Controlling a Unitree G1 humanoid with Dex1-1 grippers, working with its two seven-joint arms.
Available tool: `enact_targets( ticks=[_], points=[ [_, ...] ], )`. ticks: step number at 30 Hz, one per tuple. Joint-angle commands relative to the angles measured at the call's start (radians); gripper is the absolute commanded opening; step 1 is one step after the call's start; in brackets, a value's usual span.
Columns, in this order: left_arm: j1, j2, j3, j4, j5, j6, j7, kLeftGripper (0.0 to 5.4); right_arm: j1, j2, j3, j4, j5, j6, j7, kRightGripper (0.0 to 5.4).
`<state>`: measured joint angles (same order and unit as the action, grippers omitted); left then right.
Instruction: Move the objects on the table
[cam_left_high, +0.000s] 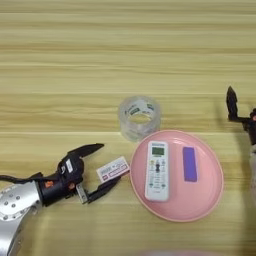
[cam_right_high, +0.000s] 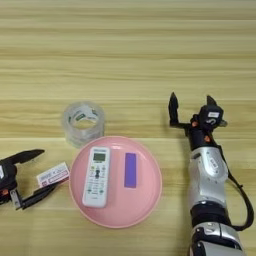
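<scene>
A round pink plate (cam_left_high: 210, 200) lies at the front right of the table (cam_left_high: 125, 55). On it rest a white remote control (cam_left_high: 157, 170) and, to its right, a small purple block (cam_left_high: 189, 164). A clear tape roll (cam_left_high: 140, 117) stands just behind the plate's left rim. Left of the plate lies the red-and-white packet (cam_left_high: 112, 170). My left gripper (cam_left_high: 111, 163) is open, one fingertip behind the packet and the other along its near edge. Right of the plate, my right gripper (cam_right_high: 191, 100) points away from me, open and holding nothing.
The right forearm (cam_right_high: 207, 180) runs along the table's right side from the front edge. The left arm (cam_left_high: 20, 200) comes in from the front left corner.
</scene>
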<state>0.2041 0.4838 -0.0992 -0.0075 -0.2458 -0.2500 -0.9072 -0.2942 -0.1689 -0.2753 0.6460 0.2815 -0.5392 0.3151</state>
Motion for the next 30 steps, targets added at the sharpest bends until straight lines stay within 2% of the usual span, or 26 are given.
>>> enact_targets(
  ticks=[1,2,6,10,17,23,28,30],
  points=[
    [-0.027,-0.013,0.021,-0.036,-0.042,0.011,0.01,5.21,-0.02,0.004,-0.007,0.013,0.011,-0.005,0.007,5.4],
    [-0.032,-0.017,0.025,-0.041,-0.05,0.014,0.014,5.38,-0.021,0.004,-0.007,0.014,0.012,-0.005,0.007,5.4],
    [-0.065,-0.038,0.036,-0.058,-0.087,0.031,0.031,5.39,-0.023,0.004,-0.008,0.019,0.012,-0.006,0.008,5.4],
    [-0.111,-0.066,0.043,-0.054,-0.101,0.035,0.056,5.39,-0.025,0.004,-0.008,0.024,0.01,-0.008,0.009,5.4],
    [-0.217,-0.132,0.068,-0.022,-0.122,0.038,0.113,5.39,-0.025,0.007,-0.006,0.024,0.008,-0.01,0.008,5.4],
    [-0.306,-0.204,0.091,0.03,-0.085,0.028,0.234,5.39,-0.018,0.011,-0.004,0.014,0.005,-0.012,0.005,5.4],
    [-0.376,-0.256,0.124,0.11,-0.025,0.002,0.368,5.39,-0.013,0.014,-0.001,0.004,0.0,-0.014,0.002,5.4],
    [-0.405,-0.272,0.137,0.167,0.026,-0.037,0.436,5.39,-0.01,0.015,0.0,0.0,-0.001,-0.016,0.002,5.4]
  ],
)
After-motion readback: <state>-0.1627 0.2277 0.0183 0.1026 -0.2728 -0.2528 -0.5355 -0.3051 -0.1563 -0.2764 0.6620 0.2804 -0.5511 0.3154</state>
